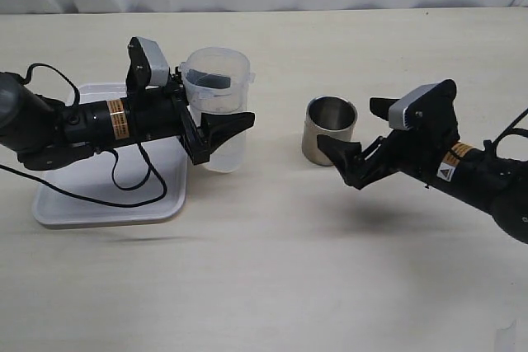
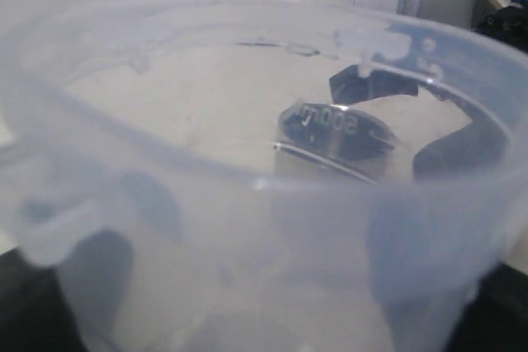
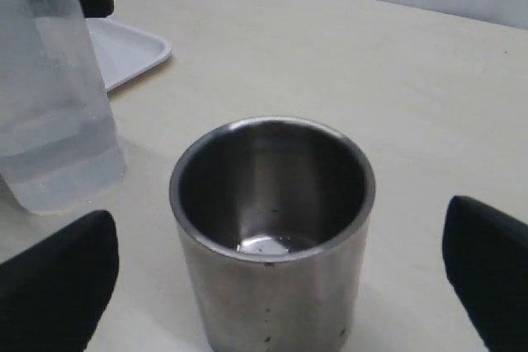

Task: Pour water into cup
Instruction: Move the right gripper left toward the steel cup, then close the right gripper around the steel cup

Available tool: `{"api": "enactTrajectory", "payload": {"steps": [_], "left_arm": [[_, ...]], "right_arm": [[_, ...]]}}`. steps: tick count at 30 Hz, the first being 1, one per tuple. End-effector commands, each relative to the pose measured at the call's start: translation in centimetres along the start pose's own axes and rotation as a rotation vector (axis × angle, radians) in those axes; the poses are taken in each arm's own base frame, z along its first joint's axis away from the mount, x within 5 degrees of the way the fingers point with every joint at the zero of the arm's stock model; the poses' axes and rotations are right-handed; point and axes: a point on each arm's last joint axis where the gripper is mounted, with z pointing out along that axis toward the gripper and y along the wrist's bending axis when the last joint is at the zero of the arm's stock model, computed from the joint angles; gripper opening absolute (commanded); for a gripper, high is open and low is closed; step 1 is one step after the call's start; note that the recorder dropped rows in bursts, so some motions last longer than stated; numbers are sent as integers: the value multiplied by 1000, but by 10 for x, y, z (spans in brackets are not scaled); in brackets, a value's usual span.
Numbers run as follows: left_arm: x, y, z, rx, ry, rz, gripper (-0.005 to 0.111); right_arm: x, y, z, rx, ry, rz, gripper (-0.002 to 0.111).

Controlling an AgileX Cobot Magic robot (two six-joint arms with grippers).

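The steel cup (image 1: 332,129) stands on the table right of centre, with a small shiny pool of water (image 3: 264,245) in its bottom. My right gripper (image 1: 363,133) is open, and its black fingers (image 3: 58,286) flank the cup (image 3: 272,228) without touching it. The translucent beaker (image 1: 219,109) stands upright beside the tray and holds a little clear water (image 3: 58,154) at its bottom. My left gripper (image 1: 227,117) is closed around the beaker's side. The beaker (image 2: 264,162) fills the left wrist view, and the fingers (image 2: 16,302) show as dark shapes on either side of it.
A white tray (image 1: 107,204) lies at the left under my left arm, and its corner shows in the right wrist view (image 3: 132,47). A gap of bare table separates the beaker from the cup. A white curtain runs along the table's far edge.
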Motion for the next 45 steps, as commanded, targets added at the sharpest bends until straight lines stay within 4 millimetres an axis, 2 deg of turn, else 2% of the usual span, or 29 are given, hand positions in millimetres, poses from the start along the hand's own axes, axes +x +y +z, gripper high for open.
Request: {"api": "enactTrajectory", "payload": {"steps": [1, 13, 19, 23, 31, 45], "left_arm": [[1, -3, 2, 21, 3, -3, 0], [1, -2, 2, 19, 2, -3, 0], [0, -2, 2, 17, 2, -4, 0], [0, -2, 2, 17, 2, -4, 0], [0, -2, 2, 15, 1, -5, 0], [0, -2, 2, 15, 1, -5, 0]], "right_arm": [[8, -2, 11, -27, -23, -42, 109], [24, -11, 43, -109, -22, -80, 109], [23, -16, 53, -120, -36, -100, 109], [21, -18, 55, -121, -46, -108, 109], [31, -16, 57, -132, -55, -83, 109], [31, -16, 57, -132, -56, -83, 109]]}}
